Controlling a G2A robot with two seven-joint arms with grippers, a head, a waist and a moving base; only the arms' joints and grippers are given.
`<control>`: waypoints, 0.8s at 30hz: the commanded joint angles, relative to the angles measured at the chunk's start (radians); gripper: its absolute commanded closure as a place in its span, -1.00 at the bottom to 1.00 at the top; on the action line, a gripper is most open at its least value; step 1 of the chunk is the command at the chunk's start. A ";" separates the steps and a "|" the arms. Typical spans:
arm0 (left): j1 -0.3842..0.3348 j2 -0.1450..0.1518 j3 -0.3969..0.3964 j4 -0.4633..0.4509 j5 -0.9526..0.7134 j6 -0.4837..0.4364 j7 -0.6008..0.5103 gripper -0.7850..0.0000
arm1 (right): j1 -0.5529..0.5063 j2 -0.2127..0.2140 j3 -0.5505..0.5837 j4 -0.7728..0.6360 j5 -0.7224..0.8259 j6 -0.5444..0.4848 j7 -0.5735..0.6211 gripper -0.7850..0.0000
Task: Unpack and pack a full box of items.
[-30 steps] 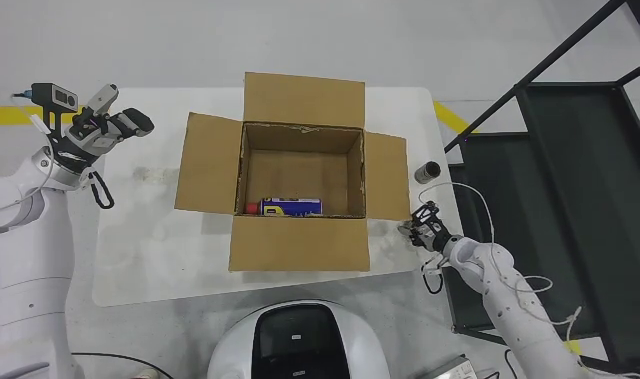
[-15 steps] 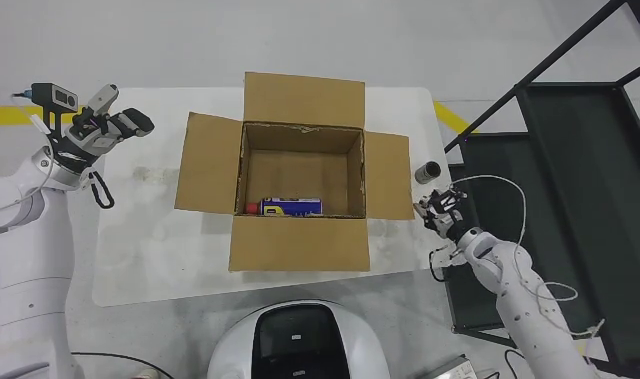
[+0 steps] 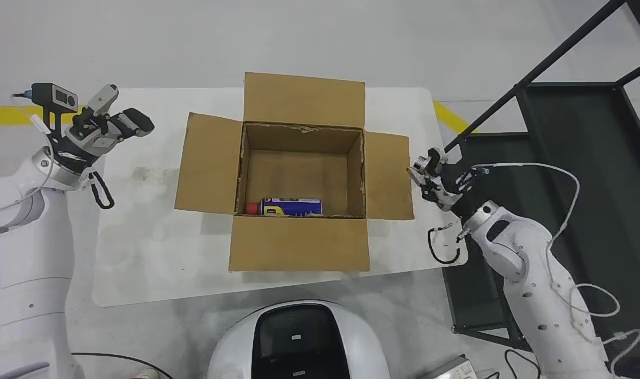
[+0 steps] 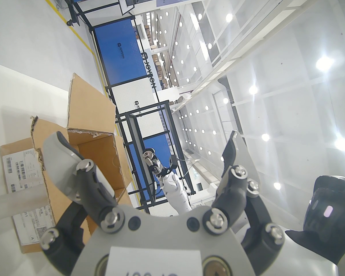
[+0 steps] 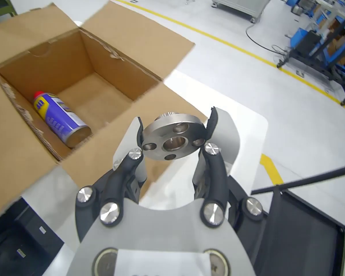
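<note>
The right gripper (image 3: 428, 171), jaws clamped on a round steel flange (image 5: 172, 139), sits mid-right beside the open brown cardboard box (image 3: 300, 249), likely for packing. The left gripper (image 4: 143, 140), upper left, has its jaws wide apart and empty.

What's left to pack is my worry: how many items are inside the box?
1. A spray can lies on its side on the box floor, by one wall. The metal flange is outside, clamped in the right gripper. A wall hides part of the floor.

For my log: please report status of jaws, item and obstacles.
Right gripper: jaws shut on metal flange, beside box. Left gripper: jaws open, empty. Spray can lying in box. No obstacle seen.
</note>
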 commanded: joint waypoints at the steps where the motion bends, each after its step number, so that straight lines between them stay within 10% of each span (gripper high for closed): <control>1: 0.000 0.000 0.000 0.000 0.000 0.000 0.000 -1.00 | 0.044 -0.005 -0.071 -0.020 -0.005 -0.006 0.039 1.00; 13: 0.000 0.000 0.000 0.000 0.000 0.000 0.000 -1.00 | 0.259 -0.050 -0.393 0.041 -0.053 0.053 0.180 1.00; 24: 0.000 0.000 0.000 0.000 0.000 0.000 0.000 -1.00 | 0.262 -0.051 -0.397 0.044 -0.051 0.056 0.181 1.00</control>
